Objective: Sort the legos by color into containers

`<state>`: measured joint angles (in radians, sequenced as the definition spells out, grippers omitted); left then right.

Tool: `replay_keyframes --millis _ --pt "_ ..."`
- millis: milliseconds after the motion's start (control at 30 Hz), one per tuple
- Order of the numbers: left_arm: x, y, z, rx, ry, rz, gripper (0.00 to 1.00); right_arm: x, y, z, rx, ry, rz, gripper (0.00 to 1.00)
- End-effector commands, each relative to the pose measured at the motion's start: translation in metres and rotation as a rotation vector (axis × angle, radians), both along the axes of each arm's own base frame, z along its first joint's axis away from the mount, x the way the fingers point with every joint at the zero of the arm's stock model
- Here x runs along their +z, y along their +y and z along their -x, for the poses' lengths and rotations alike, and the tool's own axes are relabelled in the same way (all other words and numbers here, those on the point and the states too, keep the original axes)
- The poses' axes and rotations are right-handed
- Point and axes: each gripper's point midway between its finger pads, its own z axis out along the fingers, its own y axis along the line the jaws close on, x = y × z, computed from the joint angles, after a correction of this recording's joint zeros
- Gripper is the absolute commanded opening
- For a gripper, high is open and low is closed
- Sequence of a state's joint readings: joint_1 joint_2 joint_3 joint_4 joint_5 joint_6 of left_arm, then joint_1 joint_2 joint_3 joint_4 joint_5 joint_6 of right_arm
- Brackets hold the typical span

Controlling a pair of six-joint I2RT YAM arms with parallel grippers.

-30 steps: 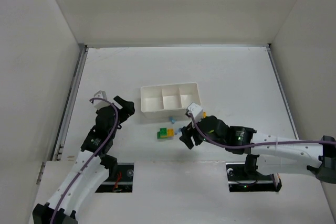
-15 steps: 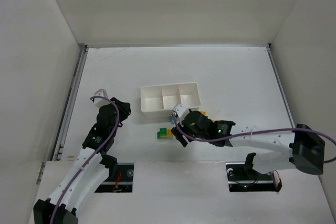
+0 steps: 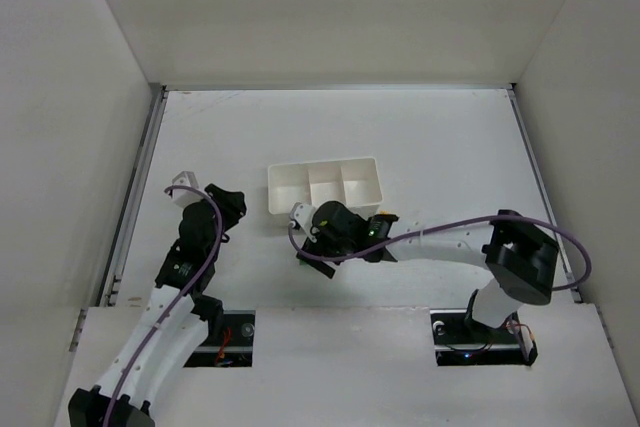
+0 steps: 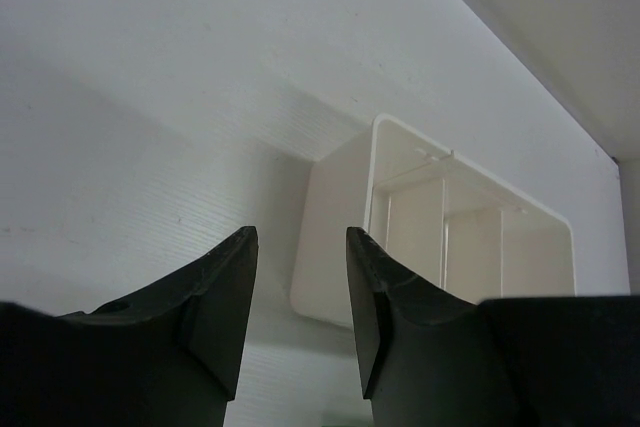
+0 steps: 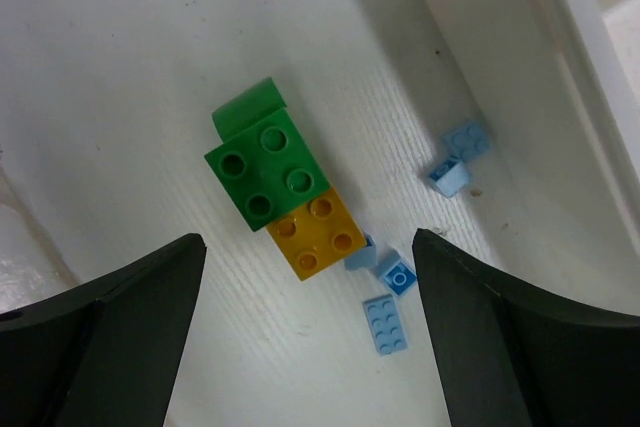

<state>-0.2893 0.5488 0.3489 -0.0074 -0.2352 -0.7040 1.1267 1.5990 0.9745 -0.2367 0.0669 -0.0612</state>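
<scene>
Looking at the right tool first: spread wide open, gripping nothing, parked straight over the pile of tiny plastic lego bricks in the middle of the wrist frame. Probably lined up that way to drop onto the chunky green brick, butted right up against the yellow-orange brick just below it. Could be a pain grabbing one without dragging the other along.

Scattered right and lower right of those on the white table: several little light blue bricks, one tucked against the orange one. Along the upper right edge, the wall of the white plastic three-compartment tray, near the pile but touching no brick.

From overhead, hard to make out any bricks, hidden under the right arm just below the tray. Nothing spotted in the compartments, so barely started on the sorting, by the look of it.

Over at centre left, the left tool: also open and empty, aimed at the tray's end wall, well apart from the pile. Guessing kept there to stay out of the way.
</scene>
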Motion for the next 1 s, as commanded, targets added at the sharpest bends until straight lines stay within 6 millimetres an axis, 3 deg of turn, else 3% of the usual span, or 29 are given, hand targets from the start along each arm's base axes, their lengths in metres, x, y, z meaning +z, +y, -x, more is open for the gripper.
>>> replay_keyframes --millis 0,167,367,733,867,967 --pt "0.007 0.001 -0.003 0.002 -0.044 0.012 0.38 0.012 0.019 -0.004 0.078 -0.015 -0.019 0.88" --pt "0.008 0.000 -0.002 -0.008 -0.051 0.023 0.39 0.005 0.031 -0.004 0.113 -0.002 0.005 0.78" --pt "0.005 0.001 0.000 -0.005 -0.043 0.023 0.41 -0.006 0.037 0.001 0.141 0.014 0.026 0.58" --pt "0.003 0.002 0.001 -0.002 -0.039 0.026 0.43 -0.010 0.044 0.000 0.141 0.018 0.007 0.38" --pt "0.004 0.001 0.002 -0.005 -0.039 0.026 0.43 0.000 0.049 -0.001 0.128 0.009 -0.035 0.27" --pt "0.008 0.001 0.003 -0.008 -0.045 0.027 0.44 0.028 0.054 0.000 0.109 -0.001 -0.132 0.24"
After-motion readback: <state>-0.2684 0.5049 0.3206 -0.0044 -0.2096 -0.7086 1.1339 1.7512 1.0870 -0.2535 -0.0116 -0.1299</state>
